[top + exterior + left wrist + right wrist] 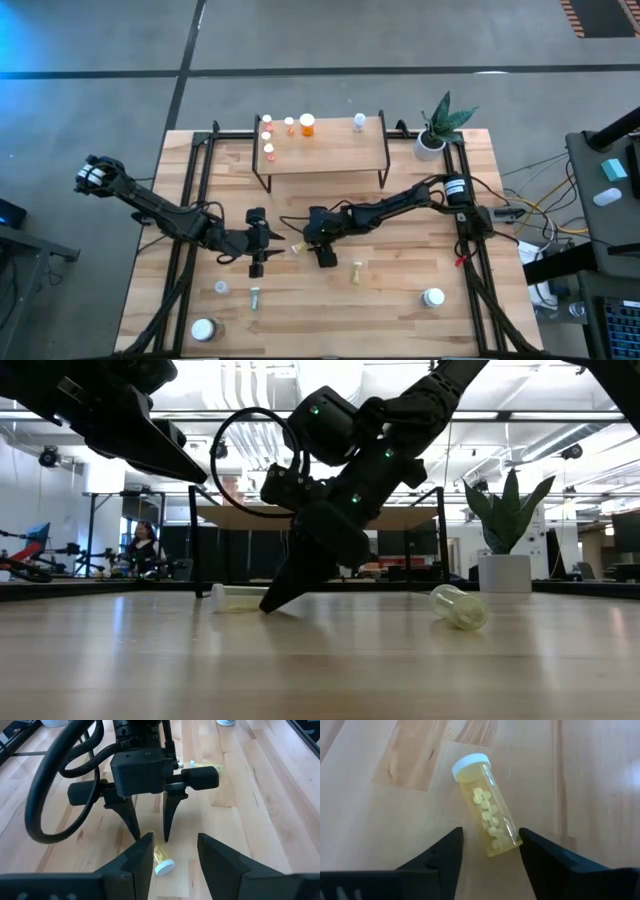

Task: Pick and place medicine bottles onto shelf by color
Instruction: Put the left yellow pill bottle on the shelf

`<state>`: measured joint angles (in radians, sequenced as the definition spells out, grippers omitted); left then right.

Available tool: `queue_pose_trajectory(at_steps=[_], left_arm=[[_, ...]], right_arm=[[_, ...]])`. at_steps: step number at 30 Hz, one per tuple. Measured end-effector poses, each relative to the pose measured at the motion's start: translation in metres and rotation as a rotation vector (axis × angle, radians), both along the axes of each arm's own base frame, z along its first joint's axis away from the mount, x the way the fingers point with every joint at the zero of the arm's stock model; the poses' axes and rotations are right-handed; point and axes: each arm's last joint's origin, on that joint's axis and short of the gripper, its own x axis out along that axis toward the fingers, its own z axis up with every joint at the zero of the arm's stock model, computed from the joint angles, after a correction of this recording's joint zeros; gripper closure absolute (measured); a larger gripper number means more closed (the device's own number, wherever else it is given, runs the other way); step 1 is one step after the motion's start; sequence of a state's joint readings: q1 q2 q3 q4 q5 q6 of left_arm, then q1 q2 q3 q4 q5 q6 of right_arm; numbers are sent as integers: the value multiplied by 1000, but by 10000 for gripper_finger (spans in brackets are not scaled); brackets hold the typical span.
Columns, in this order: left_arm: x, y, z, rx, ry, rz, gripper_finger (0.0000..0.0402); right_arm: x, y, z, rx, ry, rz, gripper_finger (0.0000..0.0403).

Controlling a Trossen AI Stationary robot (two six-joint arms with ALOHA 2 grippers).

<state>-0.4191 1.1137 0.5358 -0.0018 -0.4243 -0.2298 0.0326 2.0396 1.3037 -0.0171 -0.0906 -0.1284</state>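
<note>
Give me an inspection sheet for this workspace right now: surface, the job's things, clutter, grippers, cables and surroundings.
Surface: wood-plank table, mostly bare in front.
Job's things: shelf at the table's far side carries several small bottles, an orange bottle among them. Yellow bottle lies on its side, white-capped, pills visible. More bottles lie scattered near the front, including a white-capped one.
Clutter: potted plant at the far right corner.
Grippers: right gripper open, fingers either side of the yellow bottle's base, not clamped. Left gripper open, facing the right one, empty.
Cables: black cable loop on the right arm; loose wires off the right edge.
Surroundings: person seated far behind.
</note>
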Motion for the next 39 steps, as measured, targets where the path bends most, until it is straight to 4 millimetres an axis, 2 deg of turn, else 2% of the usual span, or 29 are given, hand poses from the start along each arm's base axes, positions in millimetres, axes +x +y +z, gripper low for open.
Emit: queue_pose_trajectory(at_steps=[13,24,29,39], left_arm=[[2,-1,3,-16,-38,0,265],[6,-3,17,4,-94,-24,265],[7,-3,27,1,-122,-28,265],[-11,5,50,-10,-190,-35,255]], right_arm=[[0,-1,2,3,-2,-16,292],[-3,-7,10,1,0,-56,294],[-4,-7,25,15,-32,-59,294],[-11,-5,43,103,-91,-38,297]])
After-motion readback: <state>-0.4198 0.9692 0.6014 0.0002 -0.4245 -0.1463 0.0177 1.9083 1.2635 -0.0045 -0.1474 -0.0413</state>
